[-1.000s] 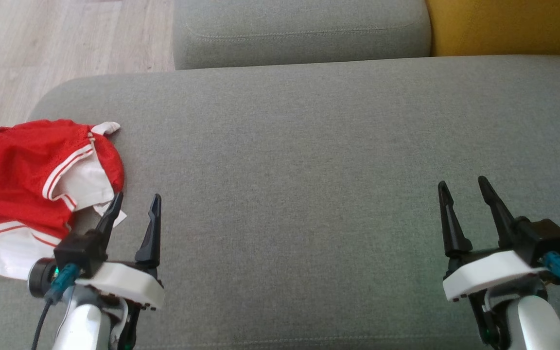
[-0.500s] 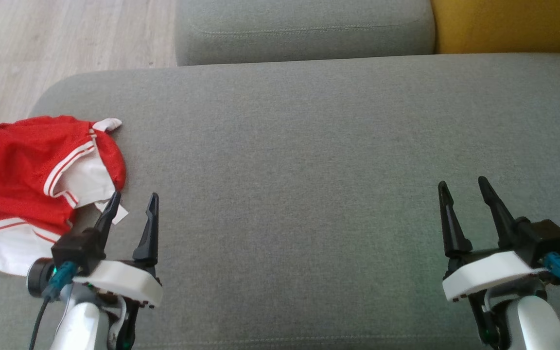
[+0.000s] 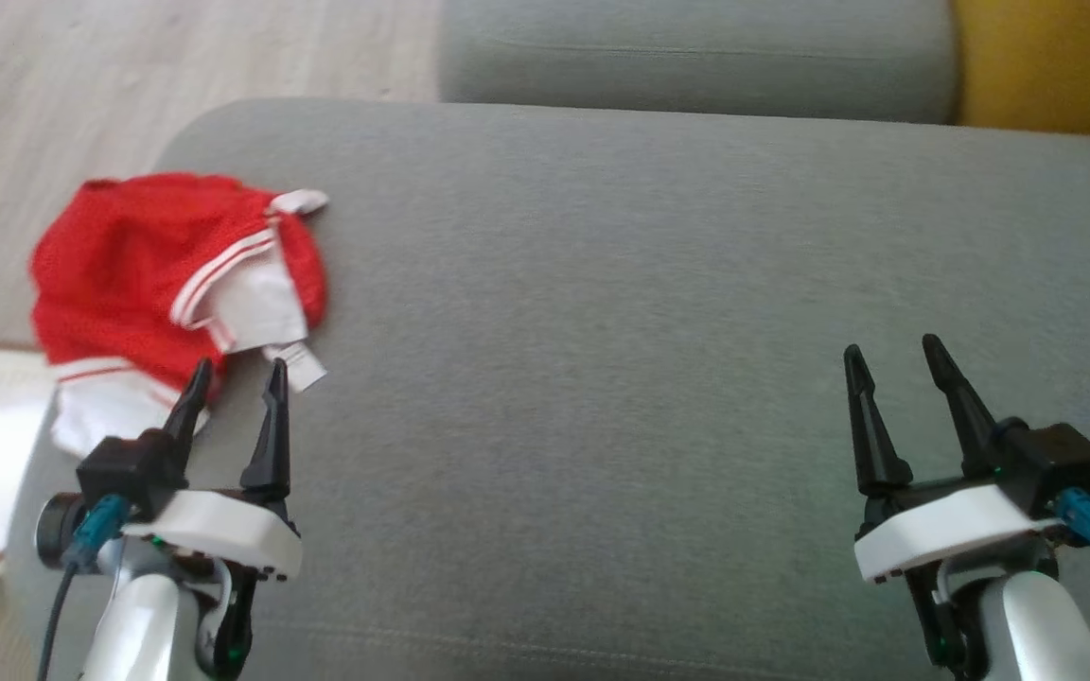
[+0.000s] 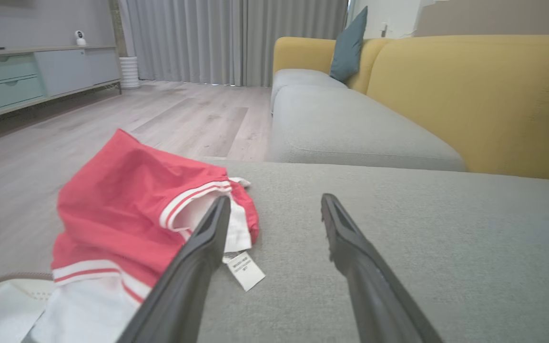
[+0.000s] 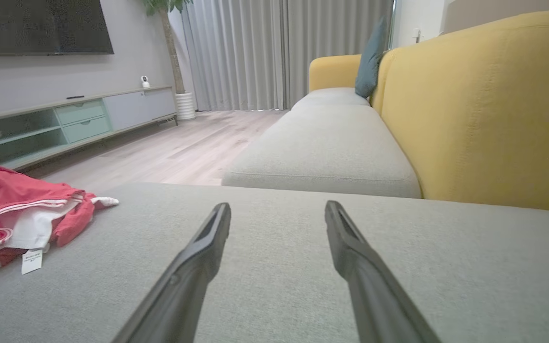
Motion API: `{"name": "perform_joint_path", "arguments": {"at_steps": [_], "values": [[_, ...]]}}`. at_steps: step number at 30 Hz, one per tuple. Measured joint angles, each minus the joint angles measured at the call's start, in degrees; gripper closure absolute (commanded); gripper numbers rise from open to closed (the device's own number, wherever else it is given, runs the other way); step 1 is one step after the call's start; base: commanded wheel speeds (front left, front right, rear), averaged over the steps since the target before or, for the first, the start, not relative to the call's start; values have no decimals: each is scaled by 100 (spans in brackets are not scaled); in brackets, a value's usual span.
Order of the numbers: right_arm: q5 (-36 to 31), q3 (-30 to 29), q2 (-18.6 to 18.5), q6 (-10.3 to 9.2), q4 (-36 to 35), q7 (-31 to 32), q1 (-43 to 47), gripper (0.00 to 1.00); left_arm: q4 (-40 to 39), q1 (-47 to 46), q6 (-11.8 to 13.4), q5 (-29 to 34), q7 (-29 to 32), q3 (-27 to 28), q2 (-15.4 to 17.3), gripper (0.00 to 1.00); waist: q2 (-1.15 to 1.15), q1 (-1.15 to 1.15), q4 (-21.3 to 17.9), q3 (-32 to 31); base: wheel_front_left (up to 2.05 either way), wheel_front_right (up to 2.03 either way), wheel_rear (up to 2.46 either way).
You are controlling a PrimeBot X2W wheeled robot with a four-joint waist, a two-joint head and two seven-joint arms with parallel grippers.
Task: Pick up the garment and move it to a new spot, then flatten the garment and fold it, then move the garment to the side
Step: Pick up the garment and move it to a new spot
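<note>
Soft daylight – head view blurred – faint shadows.

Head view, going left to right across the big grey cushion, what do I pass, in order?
Red and white garment → bare middle of the grey cushion → right gripper, jaws open. The left gripper, also open, overlaps the garment's span, so I leave it out.
</note>
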Motion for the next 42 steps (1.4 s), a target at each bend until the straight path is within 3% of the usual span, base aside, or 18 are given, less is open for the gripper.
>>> {"name": "perform_joint_path", "arguments": {"at_steps": [10,17,34,42], "values": [[159,133,1,0,15,-44,-15,0,4,0,41,-48,0,167,19,0,0,0,774,35,0,0,0],[189,148,2,0,57,-53,-20,0,4,1,37,-47,0,196,20,0,0,0,1069,35,0,0,0],[58,134,2,0,26,-42,-60,0,-38,-39,-10,-45,0,172,-12,0,0,0,1074,280,0,0,0],[-198,126,1,0,-335,263,-390,0,35,-728,-66,-49,0,183,-80,0,0,0,1012,827,0,0,0]]}}
